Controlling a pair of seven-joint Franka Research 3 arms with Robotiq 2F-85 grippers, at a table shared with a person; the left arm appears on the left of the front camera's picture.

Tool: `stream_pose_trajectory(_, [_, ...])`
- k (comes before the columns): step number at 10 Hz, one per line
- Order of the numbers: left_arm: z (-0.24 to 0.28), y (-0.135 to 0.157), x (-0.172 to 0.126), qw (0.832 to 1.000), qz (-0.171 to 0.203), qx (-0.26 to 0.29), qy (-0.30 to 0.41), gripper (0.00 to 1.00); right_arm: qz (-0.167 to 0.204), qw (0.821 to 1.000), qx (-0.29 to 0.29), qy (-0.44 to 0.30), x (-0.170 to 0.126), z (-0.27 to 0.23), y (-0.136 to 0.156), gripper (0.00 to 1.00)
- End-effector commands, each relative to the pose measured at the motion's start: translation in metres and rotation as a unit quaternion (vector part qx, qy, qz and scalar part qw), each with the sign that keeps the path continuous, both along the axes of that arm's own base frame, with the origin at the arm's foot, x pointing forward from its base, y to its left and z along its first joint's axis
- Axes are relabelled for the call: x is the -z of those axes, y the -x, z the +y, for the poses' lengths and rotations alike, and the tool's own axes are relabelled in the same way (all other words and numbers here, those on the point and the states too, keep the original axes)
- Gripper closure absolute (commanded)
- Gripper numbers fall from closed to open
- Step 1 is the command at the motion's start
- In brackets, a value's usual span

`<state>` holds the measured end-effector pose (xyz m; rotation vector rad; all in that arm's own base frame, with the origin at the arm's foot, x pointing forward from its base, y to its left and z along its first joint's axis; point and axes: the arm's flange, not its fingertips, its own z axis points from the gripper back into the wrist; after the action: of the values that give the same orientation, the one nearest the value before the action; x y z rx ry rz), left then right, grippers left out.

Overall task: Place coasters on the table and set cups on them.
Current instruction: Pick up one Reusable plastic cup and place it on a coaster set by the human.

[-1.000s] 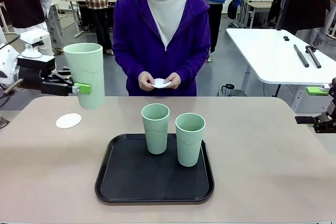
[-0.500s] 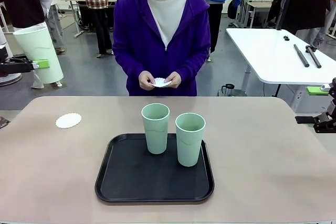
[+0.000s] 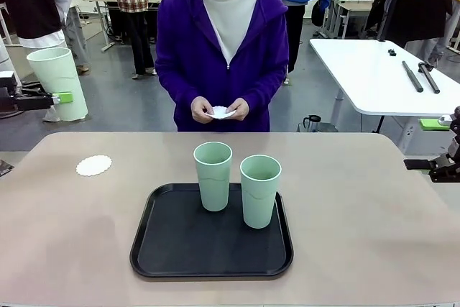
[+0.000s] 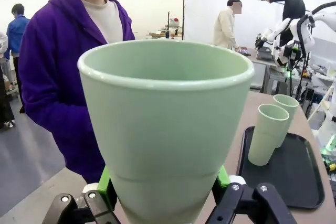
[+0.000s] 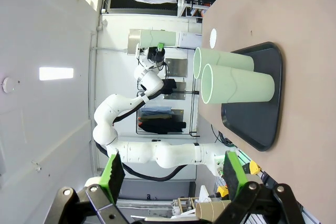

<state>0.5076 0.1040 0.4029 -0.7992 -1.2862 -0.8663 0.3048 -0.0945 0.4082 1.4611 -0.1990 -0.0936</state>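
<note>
Two of the three pale green cups stand upright on the black tray [image 3: 154, 253], the left cup [image 3: 213, 175] set slightly farther back than the right cup [image 3: 259, 190], just beside each other. The tray sits in the middle of the beige bench [image 3: 359, 199], whose smooth top is otherwise bare apart from one lacy white coaster [image 3: 94, 165] lying flat, well to the left of the tray and a bit farther back. The third cup [image 3: 57, 83] is up in the air, far left of the tray and out past the bench's edge, over the grey floor [image 3: 129, 109]. The left tool [image 3: 61, 97] pinches it round its lower half, a green pad on each side. Off to the tray's right, past the bench's edge, the right tool [image 5: 170, 174] has its fingers spread with nothing between them. Beyond the tray a person [image 3: 219, 48] in a purple jacket stands at the far side, hands [image 3: 203, 111] holding a second coaster [image 3: 220, 113]. Behind and to the right stands a white table [image 3: 366, 70].
</note>
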Motion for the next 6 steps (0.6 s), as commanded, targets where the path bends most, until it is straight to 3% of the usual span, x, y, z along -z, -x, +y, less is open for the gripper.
stream_pose_trajectory(1, [0.0016, 0.0013, 0.0012, 1.000, 0.006, 0.005, 0.014, 0.15, -0.007, 1.000, 0.000, -0.004, 0.0007, -0.0002, -0.0008, 0.00])
stream_pose_trajectory(6, [0.0002, 0.0006, 0.0039, 1.000, 0.005, 0.001, 0.004, 0.15, -0.007, 1.000, 0.000, -0.004, 0.0007, -0.0002, -0.0008, 0.00])
